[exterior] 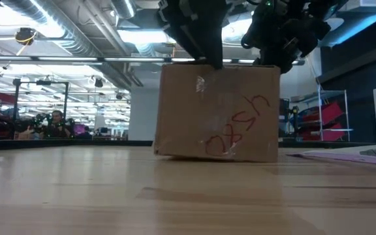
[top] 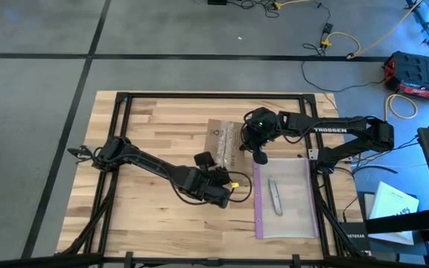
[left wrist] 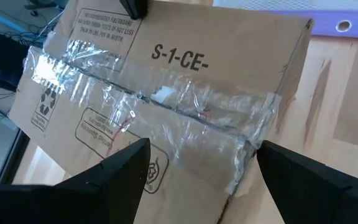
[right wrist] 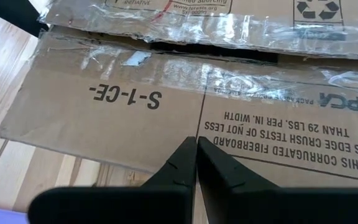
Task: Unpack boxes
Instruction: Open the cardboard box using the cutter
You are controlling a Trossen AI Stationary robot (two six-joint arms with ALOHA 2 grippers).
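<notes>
The box [top: 223, 142] sits near the middle of the table [top: 155, 119], a little toward its far edge, with the flap side up. I read it as a small, plain corrugated carton: stiff along its walls and edges, probably light, though I can't tell what is inside. The top seam is covered with clear tape [left wrist: 166, 106], wrinkled and glossy, so I'd expect that strip to be slick under a finger, while the bare cardboard should grip well. In the right wrist view a dark gap shows along the seam, so the flaps look partly loosened. To my mind the best holds are the flap edge at that gap for lifting, and the two opposite side walls for steadying.

My left gripper [left wrist: 197, 168] hovers at the near side of the box with its fingers well apart, straddling the taped corner and holding nothing. My right gripper [right wrist: 196, 163] is above the right flap, fingers pressed together with nothing between them, tips pointing down at the cardboard.

Just beside the box, toward the table's right near corner, lies a clear plastic bag [top: 289, 201] with a small grey tool [top: 274, 196] on it.
</notes>
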